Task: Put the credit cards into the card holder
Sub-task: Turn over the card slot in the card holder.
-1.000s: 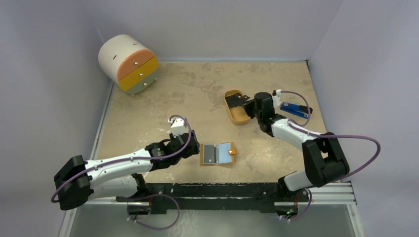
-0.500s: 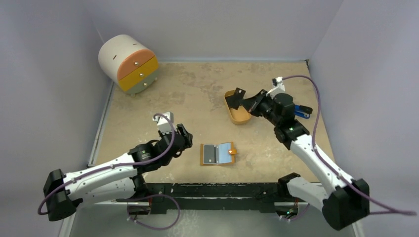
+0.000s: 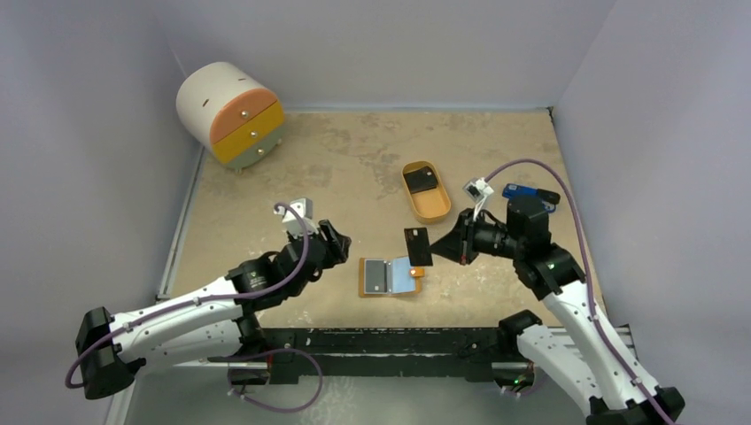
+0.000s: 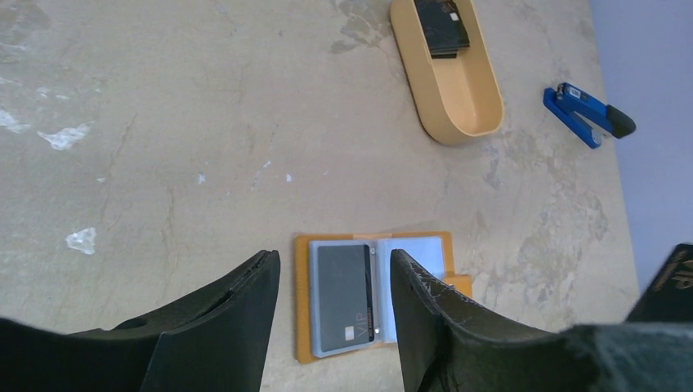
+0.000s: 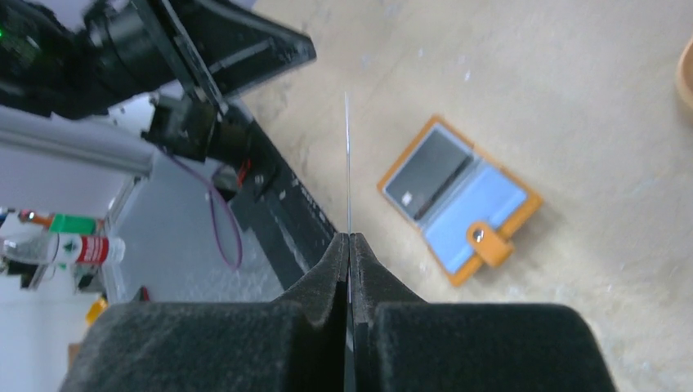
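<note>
The card holder (image 3: pixel 405 275) lies open on the table, orange outside, pale blue inside (image 4: pixel 418 263) (image 5: pixel 482 204). One dark credit card (image 3: pixel 375 276) (image 4: pixel 343 296) sits in its left pocket. My right gripper (image 3: pixel 443 250) (image 5: pixel 350 238) is shut on a second black credit card (image 3: pixel 418 247), held on edge in the air above the holder's right side; it shows as a thin line (image 5: pixel 348 163) in the right wrist view. More dark cards (image 3: pixel 420 181) (image 4: pixel 441 24) lie in the orange oval tray (image 3: pixel 430 211). My left gripper (image 3: pixel 335 241) (image 4: pixel 331 261) hangs open to the left of the holder, holding nothing.
A blue-and-black stapler-like gadget (image 3: pixel 530 193) (image 4: pixel 587 114) lies right of the tray (image 4: pixel 458 114). A round white drawer unit (image 3: pixel 232 113) with orange and yellow fronts stands at the back left. Walls close the table on three sides.
My right arm has lifted a card out of the tray and swung it over towards the holder. My left gripper has risen a little.
</note>
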You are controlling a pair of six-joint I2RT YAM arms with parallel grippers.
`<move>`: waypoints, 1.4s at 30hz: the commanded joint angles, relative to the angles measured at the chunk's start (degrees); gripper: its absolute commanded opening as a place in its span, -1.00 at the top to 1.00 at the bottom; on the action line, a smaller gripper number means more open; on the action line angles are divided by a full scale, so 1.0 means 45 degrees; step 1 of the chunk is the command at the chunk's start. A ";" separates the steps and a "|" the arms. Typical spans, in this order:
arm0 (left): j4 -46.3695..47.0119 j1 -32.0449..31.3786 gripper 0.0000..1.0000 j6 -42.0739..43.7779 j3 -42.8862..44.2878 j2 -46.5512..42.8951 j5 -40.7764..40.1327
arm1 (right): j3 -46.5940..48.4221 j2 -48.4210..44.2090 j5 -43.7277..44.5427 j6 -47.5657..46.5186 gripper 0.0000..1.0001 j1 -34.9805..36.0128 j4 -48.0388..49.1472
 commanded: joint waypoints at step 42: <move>0.6345 0.0030 -0.09 0.0673 -0.0074 0.6906 0.6048 | -0.2371 0.3689 0.6328 0.5321 1.00 0.2770 -0.0621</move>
